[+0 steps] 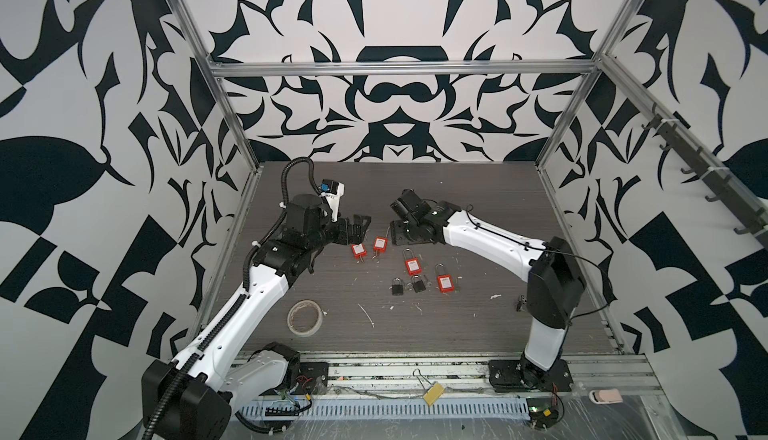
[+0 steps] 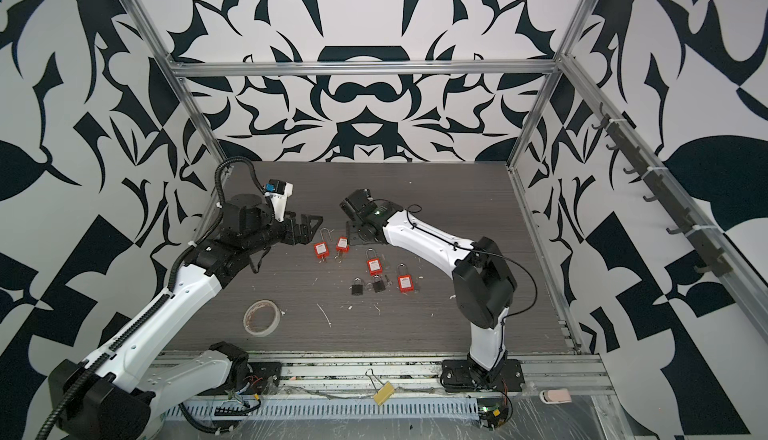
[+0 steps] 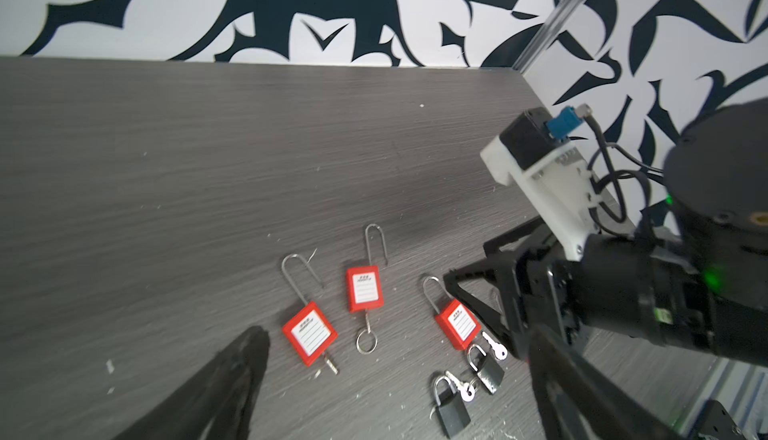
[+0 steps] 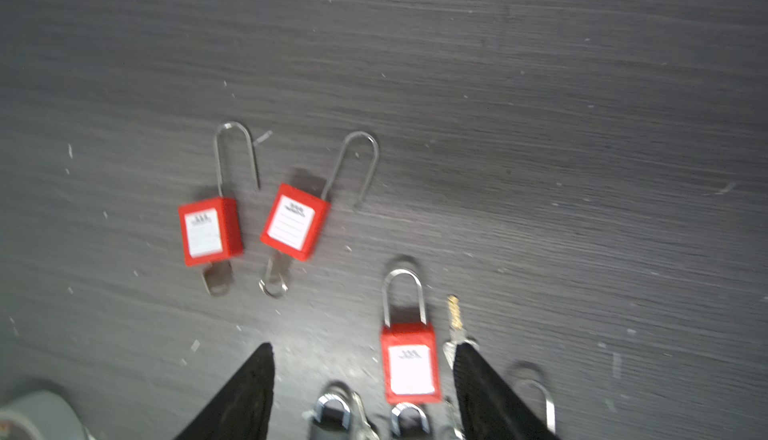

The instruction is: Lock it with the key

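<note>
tape roll [image 1: 304,317]: lies flat at the near left of the table [image 1: 478,209]; not involved.
left gripper [image 1: 360,230]: jaws spread fully, nothing held; hovers just beside the two open locks.
first open padlock [image 1: 356,250]: red, flat on the table, shackle swung out; a key stub [image 3: 330,365] is seen in its base.
second open padlock [image 1: 379,244]: red, just beside the first, shackle also out; a ringed key [image 3: 366,340] is seen in its base.
right gripper [image 4: 363,348]: jaws well apart, nothing gripped; poised low over the table, near the closed red padlock [image 4: 411,369].
black padlocks [image 1: 407,286]: two, shackles down, small keys beside them.
far red padlock [image 1: 444,282]: shackle down, rightmost of the group.
loose key [image 4: 454,313]: lies just beside the closed red padlock, not inserted.
step: judged between locks; four look shut, two open ones remain.
next move: one open body must be pinned, its shackle pushed home, then the key turned and drawn; the thin key head calls for a precise pinch.
</note>
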